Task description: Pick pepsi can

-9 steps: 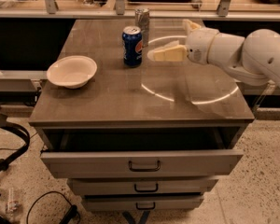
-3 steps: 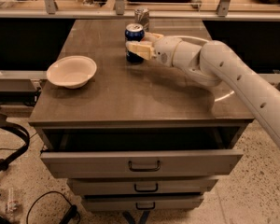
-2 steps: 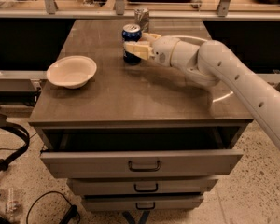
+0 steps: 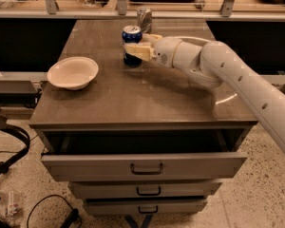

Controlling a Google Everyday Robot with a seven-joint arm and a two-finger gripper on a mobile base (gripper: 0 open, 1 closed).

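The pepsi can [image 4: 131,56], dark blue with a silver top, stands upright at the back middle of the brown cabinet top [image 4: 133,103]. My gripper [image 4: 138,45] reaches in from the right on a white arm. Its pale fingers [image 4: 134,50] close around the can's middle, one across the front and one behind. Whether the can's base still touches the cabinet top, I cannot tell.
A plain silver-grey can [image 4: 144,19] stands just behind the pepsi can near the back edge. A white bowl [image 4: 72,72] sits at the left of the cabinet top. The top drawer [image 4: 142,163] is pulled open below the front edge. Cables lie on the floor at left.
The gripper has moved left from beside the can to around it and its fingers have closed on it. In the last second can and gripper shifted slightly left.
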